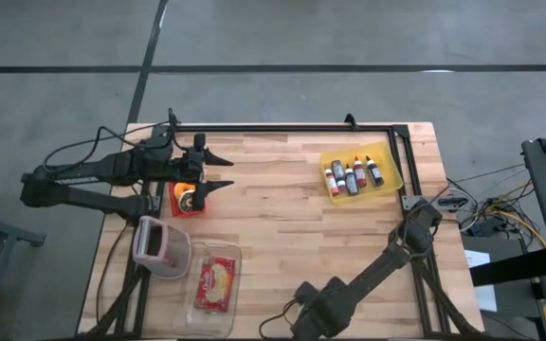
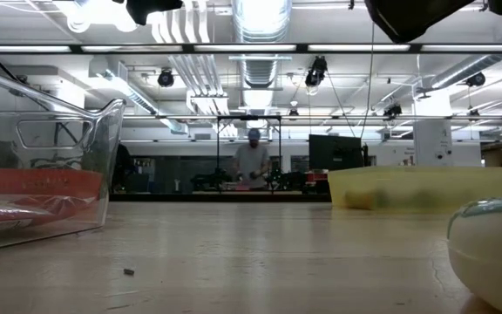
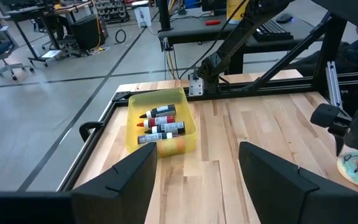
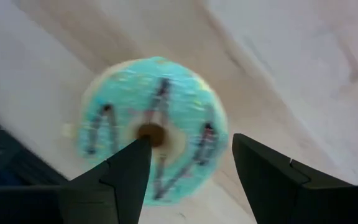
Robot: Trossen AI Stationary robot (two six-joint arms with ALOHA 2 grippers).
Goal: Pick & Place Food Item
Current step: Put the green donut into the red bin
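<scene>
Turquoise donut [image 4: 154, 137]: lies on the wooden table [image 1: 292, 218], near its 5 o'clock edge.
Right gripper [image 4: 188, 171]: above the donut, fingers apart, holding nothing.
Left gripper [image 1: 224, 170]: at 10 o'clock, fingers spread, empty.
Yellow bin [image 1: 360, 170]: at 2 o'clock, 5 bottles inside.

bottles [image 1: 353, 176] in bin [image 1: 391, 163], table right | packet [image 1: 213, 283] in tray [image 1: 231, 256], front left | cup [image 1: 161, 248] beside tray
</scene>
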